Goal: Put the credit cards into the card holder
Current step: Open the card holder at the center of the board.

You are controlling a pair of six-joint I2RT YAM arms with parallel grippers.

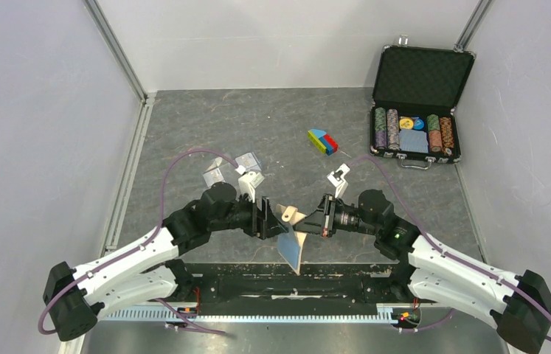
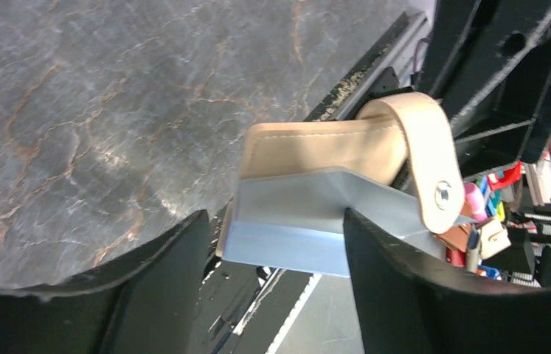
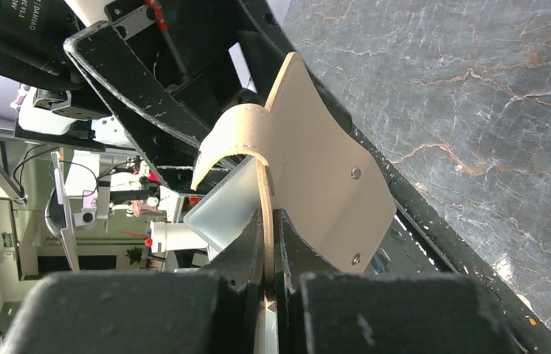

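At centre frame, just above the arm bases, the card holder (image 1: pixel 292 240) hangs open over the tabletop (image 1: pixel 257 125). The right jaws are pinched tight on its tan flap. The left jaws stand apart, straddling its pale blue panel. Two credit cards (image 1: pixel 214 175) lie flat, left of centre.

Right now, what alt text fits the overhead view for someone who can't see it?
Two robot arms meet at a tan leather card holder, the right gripper clamped on it, the left gripper open beside it. Two pale grey cards lie on the dark table beyond.
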